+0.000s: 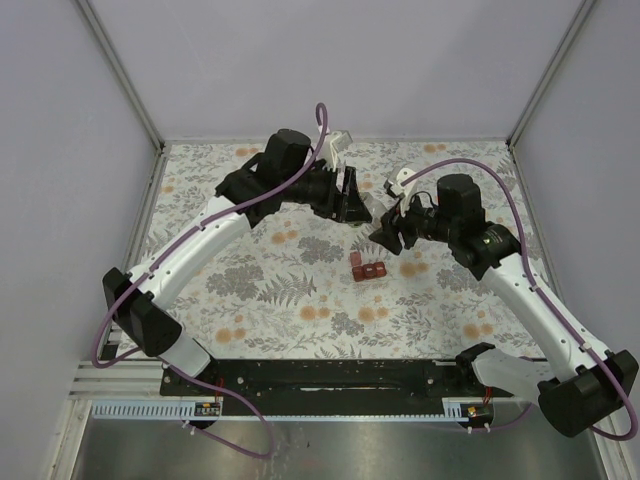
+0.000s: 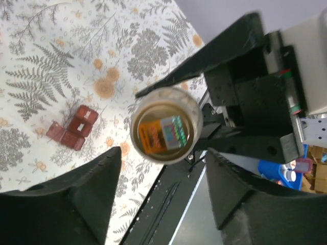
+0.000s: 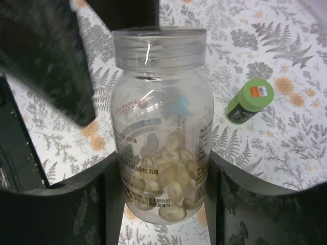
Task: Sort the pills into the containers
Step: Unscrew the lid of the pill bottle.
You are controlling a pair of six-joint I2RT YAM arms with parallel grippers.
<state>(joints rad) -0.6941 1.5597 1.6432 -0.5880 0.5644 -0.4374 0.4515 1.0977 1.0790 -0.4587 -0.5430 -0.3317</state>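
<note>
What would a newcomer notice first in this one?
A clear bottle of pale pills, gripped by the right gripper above the middle of the flowered cloth. The left gripper faces its end, jaws apart. A red pill box and a green bottle are on the cloth.

a clear bottle (image 3: 161, 127) stands upright and capped, its clear lid on, clamped at its lower body in the right gripper (image 3: 163, 194) above the flowered cloth (image 3: 286, 148). pale yellowish oval pills (image 3: 171, 173) fill its lower third. a bright green bottle (image 3: 249, 101) with an orange-labelled end stands upright on the cloth, apart from it. the small dark-red pill box (image 1: 368, 268) with several compartments lies flat on the cloth nearby.
</note>
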